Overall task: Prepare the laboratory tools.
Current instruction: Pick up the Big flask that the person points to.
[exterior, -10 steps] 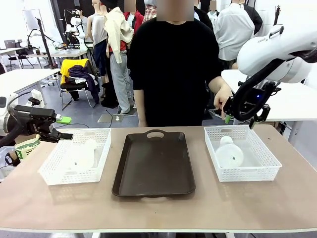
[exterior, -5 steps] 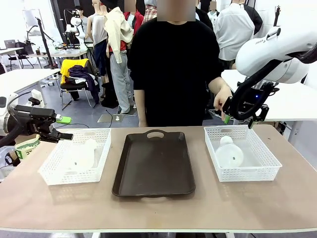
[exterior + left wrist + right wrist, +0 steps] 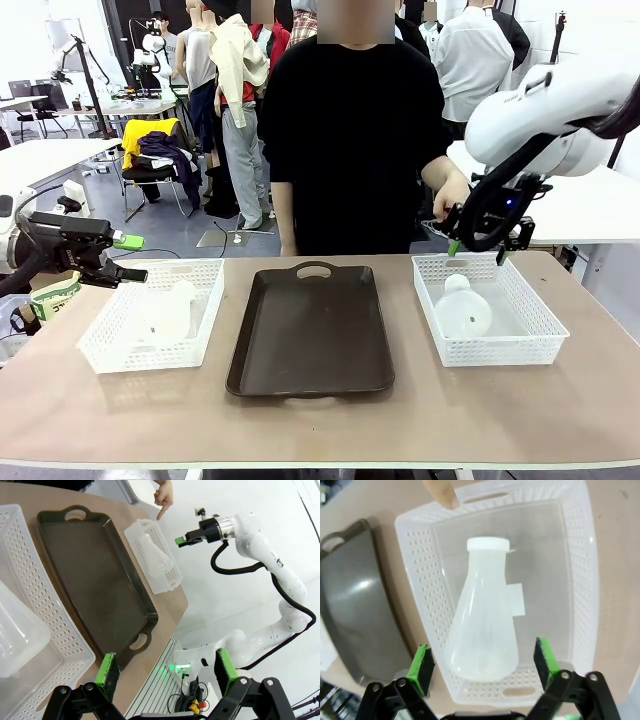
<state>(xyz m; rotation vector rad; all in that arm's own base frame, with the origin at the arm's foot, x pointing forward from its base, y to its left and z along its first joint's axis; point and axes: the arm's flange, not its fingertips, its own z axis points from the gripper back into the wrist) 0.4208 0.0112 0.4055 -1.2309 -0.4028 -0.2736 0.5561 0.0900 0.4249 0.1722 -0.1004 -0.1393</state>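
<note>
The worktop (image 3: 320,425) carries a dark tray (image 3: 312,335) at centre, with its handle cut-out at the far end. It sits between two white mesh baskets. The left basket (image 3: 130,357) holds the left flask (image 3: 165,312), which lies on its side. The right basket (image 3: 500,352) holds the right flask (image 3: 462,310), also on its side with its neck toward the far rim. In the right wrist view, this flask bears a white rectangular marking patch. No print on the patch can be read. The left tool (image 3: 135,257) hangs beside the far-left corner of the left basket, jaws apart and empty. The right tool (image 3: 477,252) hangs over the far rim of the right basket, also spread wide and empty, with the right flask framed between its green pads. Beyond the rim, the person's hand (image 3: 450,200) points a finger down at the right basket. Compared with one second ago, the right arm has swung lower and toward the tray. The left tool, both flasks and the tray are unchanged.
</note>
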